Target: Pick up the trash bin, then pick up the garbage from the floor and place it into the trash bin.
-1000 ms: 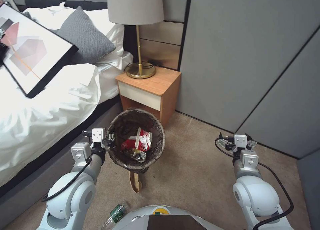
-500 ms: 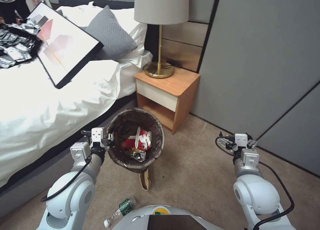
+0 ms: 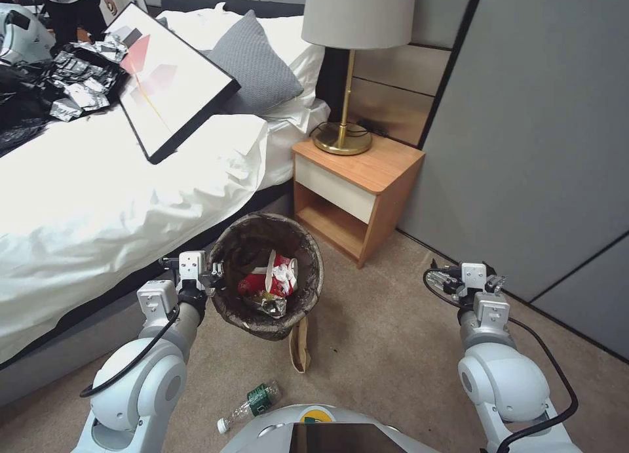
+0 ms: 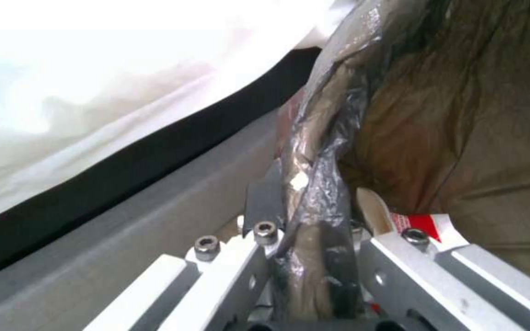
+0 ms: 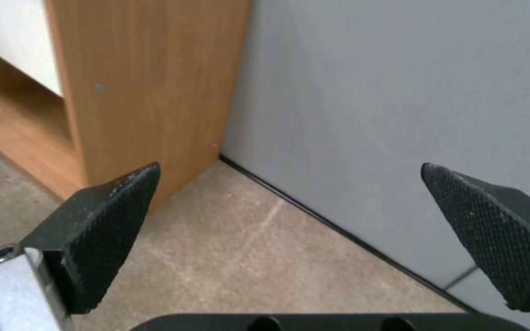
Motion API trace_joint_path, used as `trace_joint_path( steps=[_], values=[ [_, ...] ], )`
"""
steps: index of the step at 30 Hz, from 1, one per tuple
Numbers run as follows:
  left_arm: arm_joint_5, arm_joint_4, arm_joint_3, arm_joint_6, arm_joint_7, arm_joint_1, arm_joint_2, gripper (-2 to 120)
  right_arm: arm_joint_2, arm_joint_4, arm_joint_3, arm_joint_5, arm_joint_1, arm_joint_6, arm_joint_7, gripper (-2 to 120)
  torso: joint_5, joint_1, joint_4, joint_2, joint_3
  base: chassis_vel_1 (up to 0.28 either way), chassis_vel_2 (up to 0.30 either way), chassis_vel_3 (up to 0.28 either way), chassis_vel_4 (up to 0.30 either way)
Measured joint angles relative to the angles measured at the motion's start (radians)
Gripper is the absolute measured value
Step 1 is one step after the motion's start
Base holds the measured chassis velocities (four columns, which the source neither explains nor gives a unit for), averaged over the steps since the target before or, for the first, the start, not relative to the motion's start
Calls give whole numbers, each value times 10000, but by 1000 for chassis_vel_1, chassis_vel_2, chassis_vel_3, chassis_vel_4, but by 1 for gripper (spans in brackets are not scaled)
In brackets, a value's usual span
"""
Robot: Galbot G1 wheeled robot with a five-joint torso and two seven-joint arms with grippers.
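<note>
Left gripper [image 3: 211, 276] clenched on trash bin [image 3: 314, 263] rim at nine o'clock; bed [image 3: 98, 197] alongside. Right gripper [image 5: 290, 230] released, nightstand [image 3: 386, 177] ahead.

The carpeted floor [image 3: 386, 335] is carrying a clear bottle [image 3: 249, 406] and what looks like a tan carton [image 3: 300, 353]

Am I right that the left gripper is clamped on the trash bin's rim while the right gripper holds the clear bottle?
Not quite. The left gripper is clamped on the trash bin rim, but the right gripper is open and empty, as the right wrist view shows. The clear bottle lies on the carpet in the head view.
</note>
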State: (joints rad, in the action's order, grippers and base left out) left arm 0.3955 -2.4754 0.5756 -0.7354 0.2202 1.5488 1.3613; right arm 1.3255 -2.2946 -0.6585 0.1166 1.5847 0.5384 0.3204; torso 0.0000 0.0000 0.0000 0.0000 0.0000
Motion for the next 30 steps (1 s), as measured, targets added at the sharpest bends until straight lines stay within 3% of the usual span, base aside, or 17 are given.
trace_joint_path(
  steps=[30],
  values=[
    [282, 34, 52, 0, 101, -66, 15, 0, -55, 119, 36, 125, -151, 50, 8, 100, 0, 0, -1, 0, 0, 83, 87, 84, 85]
  ],
)
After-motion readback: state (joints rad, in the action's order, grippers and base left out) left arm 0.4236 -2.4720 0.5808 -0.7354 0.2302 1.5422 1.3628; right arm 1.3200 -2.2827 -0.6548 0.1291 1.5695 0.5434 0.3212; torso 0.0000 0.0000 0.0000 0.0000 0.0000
